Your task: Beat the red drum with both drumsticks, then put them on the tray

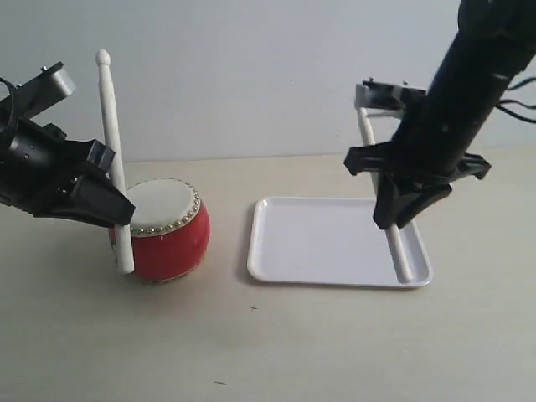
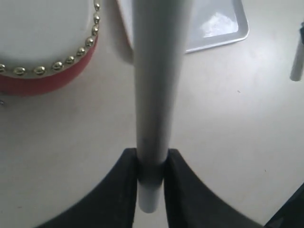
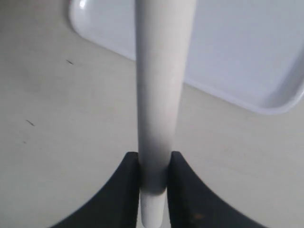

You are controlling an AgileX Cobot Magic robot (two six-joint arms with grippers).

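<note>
The red drum (image 1: 163, 229) with its cream skin and gold studs stands left of centre on the table; its edge shows in the left wrist view (image 2: 42, 57). My left gripper (image 1: 117, 213) is shut on a drumstick (image 1: 113, 159) held nearly upright just left of the drum, rounded tip up; in the left wrist view the gripper (image 2: 152, 164) pinches that drumstick (image 2: 156, 71). The white tray (image 1: 335, 243) lies right of the drum. My right gripper (image 1: 394, 219) is shut on the other drumstick (image 1: 400, 251), whose lower end reaches the tray's right side. The right wrist view shows the gripper (image 3: 154, 166) clamping this drumstick (image 3: 161, 71).
A beige table (image 1: 251, 343) holds the scene, backed by a pale wall. The tray's corner (image 3: 266, 71) shows in the right wrist view, and part of the tray (image 2: 213, 26) in the left wrist view. Small dark specks (image 1: 219, 383) mark the table's front.
</note>
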